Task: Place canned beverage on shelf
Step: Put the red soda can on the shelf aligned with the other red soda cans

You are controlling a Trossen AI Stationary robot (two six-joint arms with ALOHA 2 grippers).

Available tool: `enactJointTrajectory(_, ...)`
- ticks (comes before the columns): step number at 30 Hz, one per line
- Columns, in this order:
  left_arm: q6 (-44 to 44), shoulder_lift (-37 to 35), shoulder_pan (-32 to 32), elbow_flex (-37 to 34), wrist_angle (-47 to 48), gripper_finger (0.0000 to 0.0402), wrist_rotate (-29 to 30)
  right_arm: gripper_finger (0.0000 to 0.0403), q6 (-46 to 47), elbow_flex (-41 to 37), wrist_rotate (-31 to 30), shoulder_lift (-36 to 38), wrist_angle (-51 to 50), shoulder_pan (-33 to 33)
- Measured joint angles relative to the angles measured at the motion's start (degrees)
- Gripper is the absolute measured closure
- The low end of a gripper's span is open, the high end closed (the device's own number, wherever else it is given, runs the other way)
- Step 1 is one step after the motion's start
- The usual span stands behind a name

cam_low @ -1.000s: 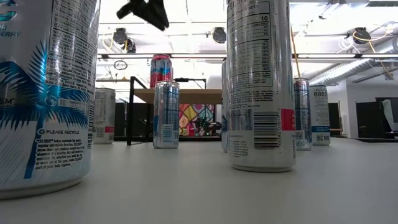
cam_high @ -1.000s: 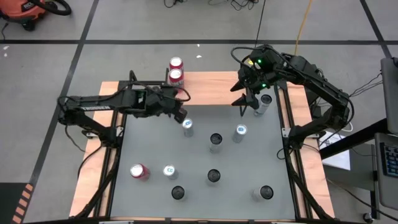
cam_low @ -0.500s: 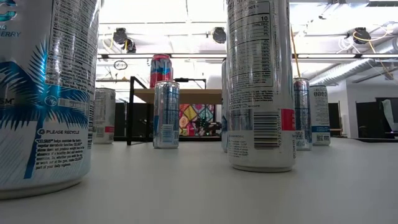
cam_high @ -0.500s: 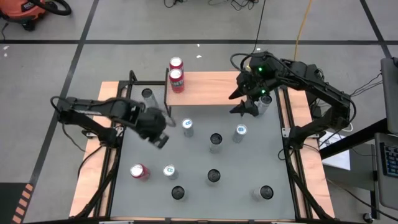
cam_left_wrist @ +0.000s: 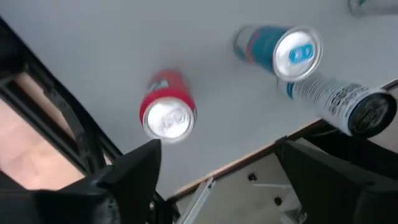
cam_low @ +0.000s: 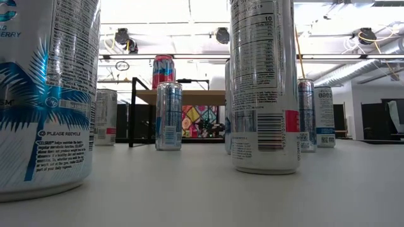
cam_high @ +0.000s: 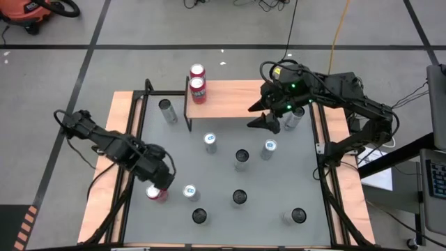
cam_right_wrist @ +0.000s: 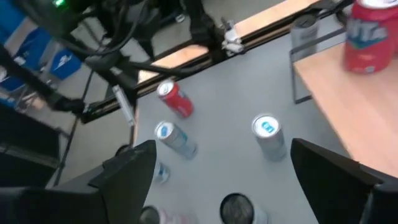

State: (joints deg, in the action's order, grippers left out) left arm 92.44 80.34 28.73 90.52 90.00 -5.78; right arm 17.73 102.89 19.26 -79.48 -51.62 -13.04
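- We see the left gripper (cam_high: 162,185) low on the left side of the table, hanging just above the red can (cam_high: 154,192) near the front-left corner.
- In the left wrist view its fingers stand wide apart, with nothing between them, and the red can (cam_left_wrist: 168,114) sits upright on the grey table (cam_high: 223,174) just ahead of them.
- The can's long axis is vertical, so we judge an approach from above with 1 finger on each side would suit it.
- The shelf (cam_high: 230,97) lies at the far edge of the table, well apart from this can, up and to the right of the left gripper; 2 red cans already stand at its left end.
- The right gripper (cam_high: 263,120) hovers at the shelf's front edge, fingers spread wide and empty, far from the red can.
- We judge the left arm clearly nearer to the red can, so the pick falls to it.
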Motion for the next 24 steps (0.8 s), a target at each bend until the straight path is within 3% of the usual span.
enactJointTrajectory(9,4.79,0.17,7.17,-4.01,-0.02,0.0006,0.46,0.0060,0.73,0.00,-5.90,-0.04,0.94,1.12)
enactJointTrajectory(13,4.75,0.20,8.33,-8.78,-0.87,0.0002,-1.98,0.0060,1.19,0.00,-6.03,-0.04,2.45,1.09)
enactJointTrajectory(24,1.55,0.20,8.59,-17.44,-10.45,0.0002,-1.97,0.0060,3.50,0.00,-6.02,-0.04,4.29,1.09)
